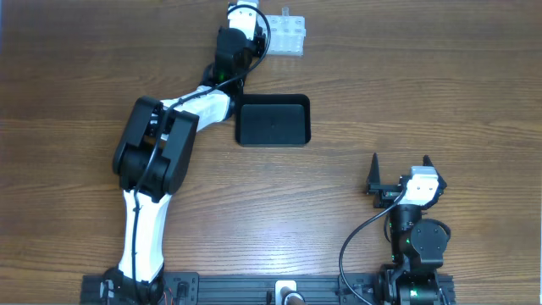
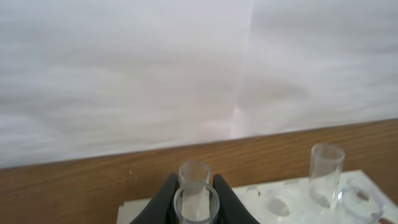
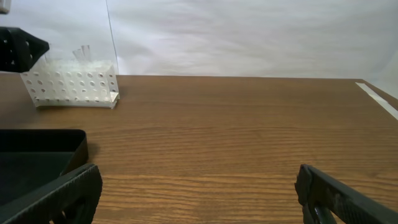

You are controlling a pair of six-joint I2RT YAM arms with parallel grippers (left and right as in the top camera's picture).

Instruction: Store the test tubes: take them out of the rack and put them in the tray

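Top centre of top view: white perforated plastic rack (image 1: 288,38); left gripper (image 2: 194,185) at it, fingers pressed against upright clear test tube (image 2: 196,210). Black rectangular tray (image 1: 306,120) just below rack. Lower right: right gripper (image 1: 400,174) spread wide, holding nothing

Between black fingers (image 2: 163,200) of left gripper (image 2: 196,208), clear glass test tube (image 2: 196,204) is clamped, open rim up. Second clear tube (image 2: 194,171) is seen just behind it. Third clear tube (image 2: 326,174) is seated upright in white plastic rack (image 2: 292,193), apart from gripper. Brown wooden table (image 2: 93,180) and white wall (image 2: 124,74) are seen beyond.
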